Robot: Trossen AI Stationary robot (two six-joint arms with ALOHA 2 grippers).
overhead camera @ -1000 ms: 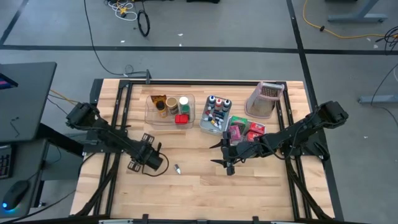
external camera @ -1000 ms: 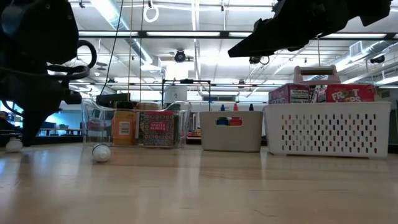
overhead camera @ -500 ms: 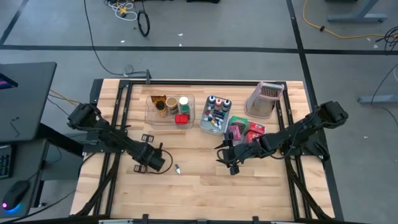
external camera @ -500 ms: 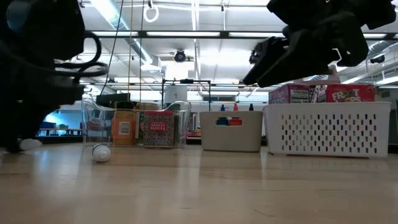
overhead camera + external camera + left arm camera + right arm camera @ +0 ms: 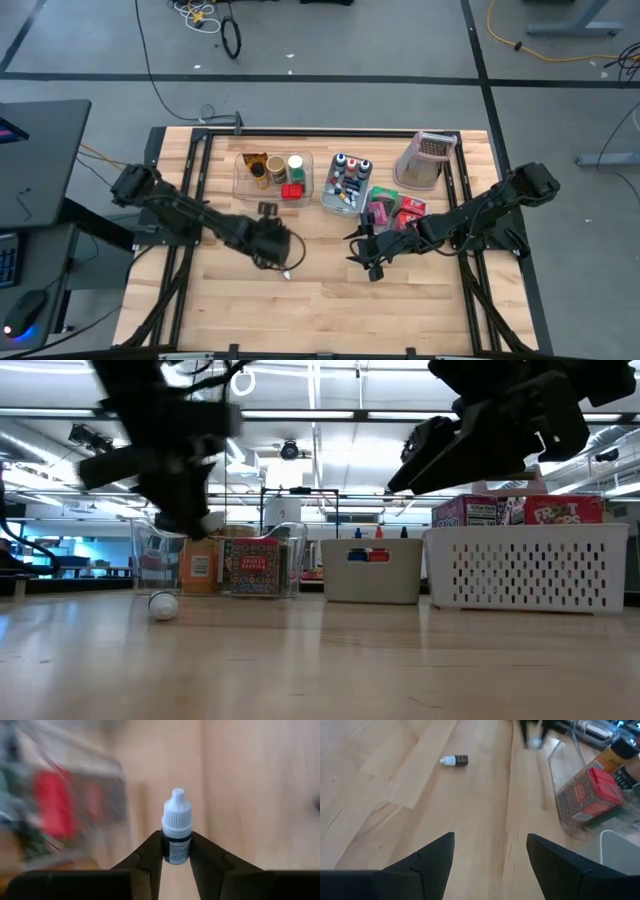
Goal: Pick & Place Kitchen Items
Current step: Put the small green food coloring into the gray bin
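My left gripper (image 5: 288, 243) is shut on a tiny dark bottle with a white cap (image 5: 176, 820), above the table's middle and near the clear bin (image 5: 272, 176). A second tiny bottle (image 5: 287, 271) lies on its side on the wood just nearer; it also shows in the right wrist view (image 5: 455, 760) and the low view (image 5: 163, 605). My right gripper (image 5: 362, 252) is open and empty, off the table, right of the loose bottle and in front of the white bin (image 5: 395, 210). My left gripper pinches the bottle's dark labelled body (image 5: 176, 851) between its two fingertips, just below the white cap. The bottle lies along the fingers, its cap pointing out past their tips. In the low view it is lifted clear of the table (image 5: 205, 520).
The clear bin holds jars and a red box (image 5: 292, 190). A grey bin (image 5: 346, 183) holds several small capped bottles. The white perforated bin holds pink and red boxes (image 5: 520, 510). A grater (image 5: 425, 160) stands at the far right. Bare wood lies along the near side.
My left gripper has risen from table height and gone toward the table's right, toward the clear bin, carrying the white-capped bottle clear of the wood. My right gripper has come down a little, then kept still. The loose bottle has not moved.
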